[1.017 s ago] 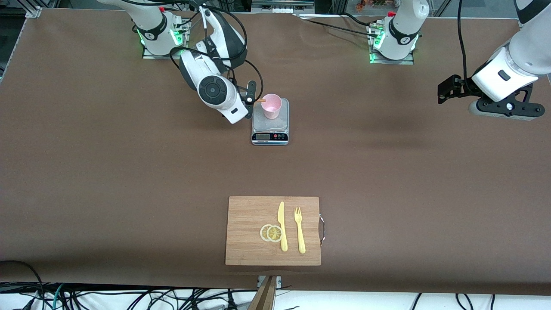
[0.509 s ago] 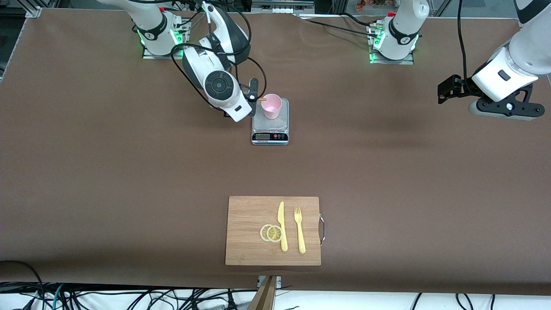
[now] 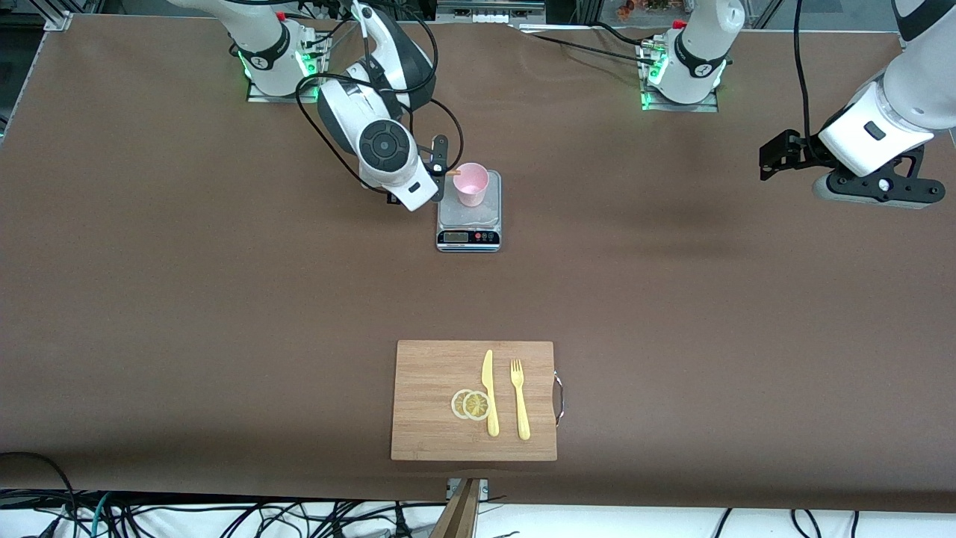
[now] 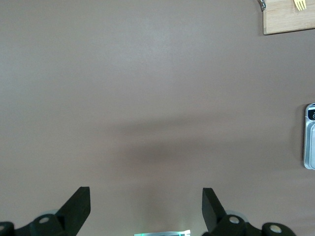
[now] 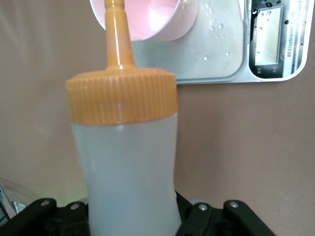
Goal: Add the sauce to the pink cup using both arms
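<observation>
Right gripper [image 3: 442,170]: I am squeezing the sauce bottle [image 5: 125,162] between my fingers, tipped over beside the scale [image 3: 468,221].
Bottle: its orange nozzle [image 5: 117,29] is reaching the rim of the pink cup [image 3: 471,184].
Cup: it is standing upright on the scale, near my arms' bases.
Left gripper [image 4: 146,209]: I am waiting with fingers spread wide, holding nothing, over bare table [image 3: 224,299] at my left arm's end.
Cutting board [image 3: 429,373]: it is lying nearer the front camera, carrying a knife [image 3: 489,388], a fork [image 3: 520,396] and lemon slices [image 3: 470,404].

You see the pink cup [image 3: 471,184] on the scale [image 3: 468,224]. The sauce [image 5: 125,162] nozzle is over the cup's rim. Nearer the camera, the knife [image 3: 489,392], fork [image 3: 520,399] and lemon slices [image 3: 470,404] lie on the cutting board [image 3: 426,418].
</observation>
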`<state>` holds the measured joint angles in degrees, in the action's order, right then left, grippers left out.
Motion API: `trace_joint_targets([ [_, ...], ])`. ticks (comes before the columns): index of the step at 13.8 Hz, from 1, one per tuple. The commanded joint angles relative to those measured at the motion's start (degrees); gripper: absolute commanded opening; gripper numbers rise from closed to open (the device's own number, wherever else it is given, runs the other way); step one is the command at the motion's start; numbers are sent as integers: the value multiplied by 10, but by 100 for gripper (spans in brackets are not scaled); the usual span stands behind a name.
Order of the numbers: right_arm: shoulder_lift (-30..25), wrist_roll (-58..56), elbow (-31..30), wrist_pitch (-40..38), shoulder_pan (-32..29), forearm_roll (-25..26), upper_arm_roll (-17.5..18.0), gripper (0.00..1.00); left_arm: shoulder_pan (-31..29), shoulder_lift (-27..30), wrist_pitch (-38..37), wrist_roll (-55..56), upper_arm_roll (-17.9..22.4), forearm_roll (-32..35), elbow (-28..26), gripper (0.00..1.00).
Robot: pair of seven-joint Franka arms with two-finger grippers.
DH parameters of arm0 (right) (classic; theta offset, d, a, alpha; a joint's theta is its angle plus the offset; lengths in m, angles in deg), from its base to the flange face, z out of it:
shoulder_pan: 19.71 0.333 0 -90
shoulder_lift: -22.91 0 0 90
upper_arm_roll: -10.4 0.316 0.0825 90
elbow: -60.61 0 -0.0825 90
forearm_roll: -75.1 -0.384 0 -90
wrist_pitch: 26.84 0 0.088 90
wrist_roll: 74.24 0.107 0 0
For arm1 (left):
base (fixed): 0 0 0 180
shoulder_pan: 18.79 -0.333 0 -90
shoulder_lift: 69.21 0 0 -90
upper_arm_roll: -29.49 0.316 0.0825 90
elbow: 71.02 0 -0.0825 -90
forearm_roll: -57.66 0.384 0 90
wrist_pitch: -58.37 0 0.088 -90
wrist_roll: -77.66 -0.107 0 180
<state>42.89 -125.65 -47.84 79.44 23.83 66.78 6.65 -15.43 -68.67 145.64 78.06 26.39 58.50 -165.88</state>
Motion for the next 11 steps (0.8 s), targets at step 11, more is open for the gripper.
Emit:
trace_joint_targets([
  [11, 24, 26, 52, -42, 21, 40, -3, 0, 0, 9, -9, -5, 2, -3, 0, 100],
])
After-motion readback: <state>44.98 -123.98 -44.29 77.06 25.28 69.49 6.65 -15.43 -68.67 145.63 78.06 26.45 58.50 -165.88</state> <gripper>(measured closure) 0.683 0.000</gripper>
